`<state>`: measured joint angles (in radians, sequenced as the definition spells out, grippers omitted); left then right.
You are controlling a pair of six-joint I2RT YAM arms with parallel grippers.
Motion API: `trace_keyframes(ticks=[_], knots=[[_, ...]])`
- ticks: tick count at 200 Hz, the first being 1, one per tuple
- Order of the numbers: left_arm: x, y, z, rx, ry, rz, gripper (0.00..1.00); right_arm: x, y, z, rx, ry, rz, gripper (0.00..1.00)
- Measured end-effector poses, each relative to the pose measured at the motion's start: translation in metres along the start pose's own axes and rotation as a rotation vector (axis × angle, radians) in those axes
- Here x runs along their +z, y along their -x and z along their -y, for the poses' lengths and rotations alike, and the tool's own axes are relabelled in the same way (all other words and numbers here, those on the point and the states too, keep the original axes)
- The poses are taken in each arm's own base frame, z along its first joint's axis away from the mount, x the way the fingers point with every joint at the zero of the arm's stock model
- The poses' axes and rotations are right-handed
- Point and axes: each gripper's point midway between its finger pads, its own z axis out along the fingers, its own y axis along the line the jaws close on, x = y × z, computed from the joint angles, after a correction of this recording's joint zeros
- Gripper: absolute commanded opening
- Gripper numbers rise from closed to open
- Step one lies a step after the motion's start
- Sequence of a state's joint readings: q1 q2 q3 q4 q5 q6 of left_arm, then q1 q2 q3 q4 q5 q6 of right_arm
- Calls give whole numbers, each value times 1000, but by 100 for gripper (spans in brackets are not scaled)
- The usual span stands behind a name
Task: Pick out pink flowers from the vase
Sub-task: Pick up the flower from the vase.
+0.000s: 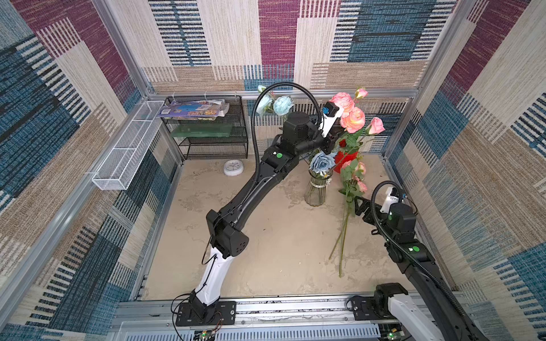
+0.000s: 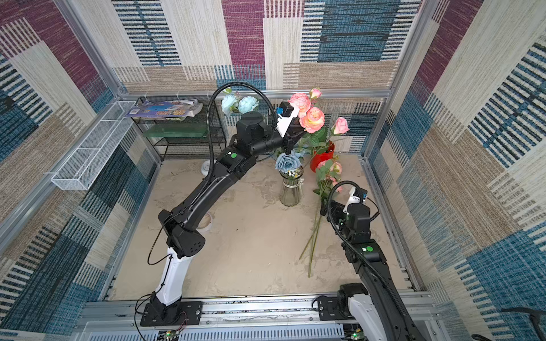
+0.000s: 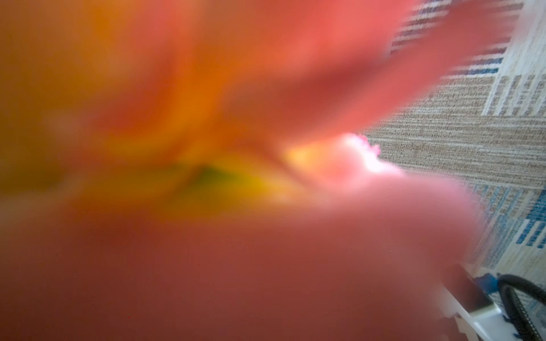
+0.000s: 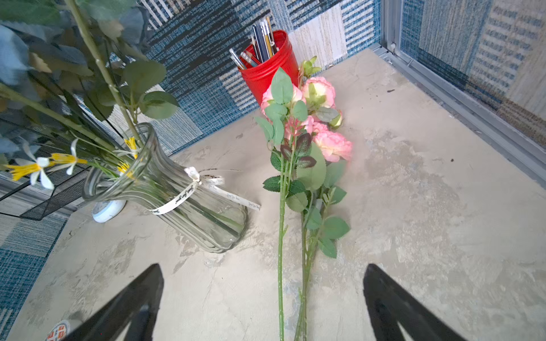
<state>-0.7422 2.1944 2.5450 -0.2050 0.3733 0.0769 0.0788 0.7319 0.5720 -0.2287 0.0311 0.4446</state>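
Because coral-pink petals press right up against my left wrist camera, I cannot tell whether my left gripper is closed on anything. In both top views it sits high above the table, among the leafy stems of a tall bunch of pink flowers. Those stems seem to run down toward the vase mouth, though my arm hides the lower part. The small clear ribbed glass vase stands upright on the mottled beige table, with a pale printed ribbon tied round its neck. Inside it are green stems, a dusty-blue rose at the rim and small white-and-yellow sprigs. Just behind it, a red cylindrical cup holds pens and pencils. A second bunch of pink flowers, the lying pink bunch, rests flat on the table beside the vase and outside it, with its blooms near the red cup. My right gripper hangs low over its stems with jaws wide apart and nothing held. At the back, a black wire-mesh shelf carries printed booklets on its top tier.
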Motion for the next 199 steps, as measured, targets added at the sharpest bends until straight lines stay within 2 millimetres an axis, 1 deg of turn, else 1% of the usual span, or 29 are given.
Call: trace_keyframes(ticks=[13,34,52,69,96,128,149,182,199], knots=[[-5,12,2,4,-6,22,15,-1,3,-4,0,16,3,99],[-9,24,6,10,-22,49,16,0,7,-11,0,47,7,98],[-11,29,6,8,-22,58,13,2,11,-17,1,66,4,97],[-13,34,7,5,-24,66,10,-1,19,-25,5,94,14,97],[-21,48,13,-15,-48,92,8,-14,46,-50,3,201,105,96],[-29,71,25,-62,-113,154,6,-23,65,-77,-19,306,167,96],[-38,89,33,-85,-153,193,5,-31,79,-93,-41,357,206,96],[-58,123,45,-80,-201,278,5,-54,104,-116,-84,433,305,96],[-65,135,49,-73,-220,313,5,-68,120,-129,-109,478,365,97]])
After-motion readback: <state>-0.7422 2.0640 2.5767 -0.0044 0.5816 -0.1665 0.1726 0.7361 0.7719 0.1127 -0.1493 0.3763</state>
